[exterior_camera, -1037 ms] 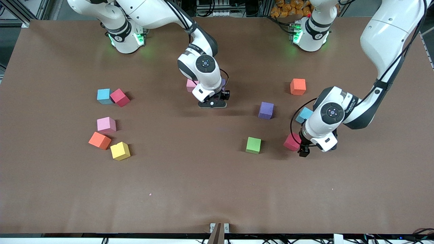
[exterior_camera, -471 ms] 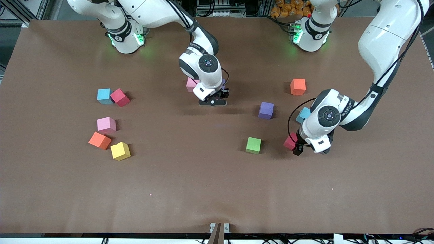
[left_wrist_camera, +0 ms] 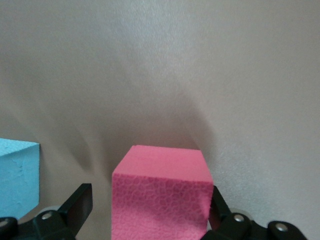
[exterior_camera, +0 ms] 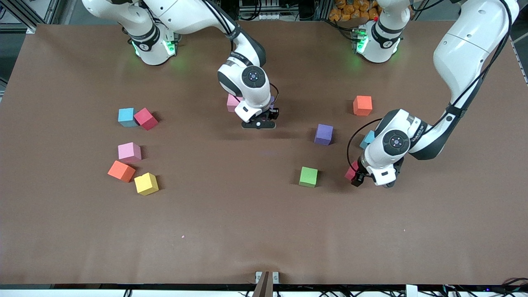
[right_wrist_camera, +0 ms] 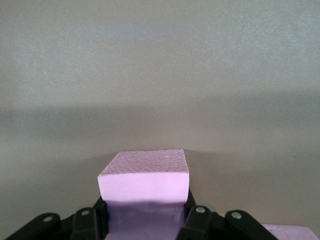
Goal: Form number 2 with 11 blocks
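Observation:
The blocks lie scattered and no number 2 shows. My right gripper is shut on a light purple block, low over the table's middle, beside a pink block. My left gripper is open and low around a deep pink block. In the left wrist view this block touches one finger, with a gap to the other finger. A light blue block lies just past the left wrist. A green block and a purple block lie near it.
An orange block lies toward the left arm's base. Toward the right arm's end lie a light blue, a red, a pink, an orange and a yellow block. The light blue block's edge shows in the left wrist view.
My left gripper has slid toward the green block, and the deep pink block has stayed in place. My right gripper has stayed nearly still with the purple block.

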### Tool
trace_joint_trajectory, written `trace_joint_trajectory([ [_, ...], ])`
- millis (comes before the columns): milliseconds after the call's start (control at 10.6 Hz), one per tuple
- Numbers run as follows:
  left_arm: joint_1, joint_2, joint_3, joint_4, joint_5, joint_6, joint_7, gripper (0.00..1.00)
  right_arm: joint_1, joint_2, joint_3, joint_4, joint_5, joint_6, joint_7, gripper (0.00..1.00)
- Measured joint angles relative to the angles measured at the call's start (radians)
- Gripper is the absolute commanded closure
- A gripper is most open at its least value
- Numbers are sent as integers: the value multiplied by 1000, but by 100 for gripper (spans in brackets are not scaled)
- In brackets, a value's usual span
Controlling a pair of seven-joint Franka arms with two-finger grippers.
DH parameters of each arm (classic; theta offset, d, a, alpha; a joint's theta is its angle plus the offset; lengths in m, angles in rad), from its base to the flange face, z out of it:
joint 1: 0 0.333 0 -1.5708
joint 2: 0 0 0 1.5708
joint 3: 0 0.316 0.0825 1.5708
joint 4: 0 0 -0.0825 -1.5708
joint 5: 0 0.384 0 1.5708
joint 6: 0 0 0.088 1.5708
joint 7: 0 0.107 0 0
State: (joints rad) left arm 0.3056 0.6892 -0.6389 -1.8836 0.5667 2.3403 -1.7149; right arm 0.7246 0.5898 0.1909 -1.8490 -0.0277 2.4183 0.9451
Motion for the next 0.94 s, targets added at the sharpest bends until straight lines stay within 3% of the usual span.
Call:
trace_joint_trajectory([
  [189,-2,5,-1,0,0,0,9,69,0,0,0,0,0,0,0,70],
  [283,-2,5,-1,0,0,0,18,75,0,0,0,0,0,0,0,53],
  [377,-2,5,-1,1,0,0,31,75,0,0,0,0,0,0,1,40],
  [566,-1,5,-3,7,0,0,53,75,0,1,0,0,0,-1,5,0],
  [943,3,-12,-42,27,0,1,139,71,-1,1,9,1,0,-1,49,0],
])
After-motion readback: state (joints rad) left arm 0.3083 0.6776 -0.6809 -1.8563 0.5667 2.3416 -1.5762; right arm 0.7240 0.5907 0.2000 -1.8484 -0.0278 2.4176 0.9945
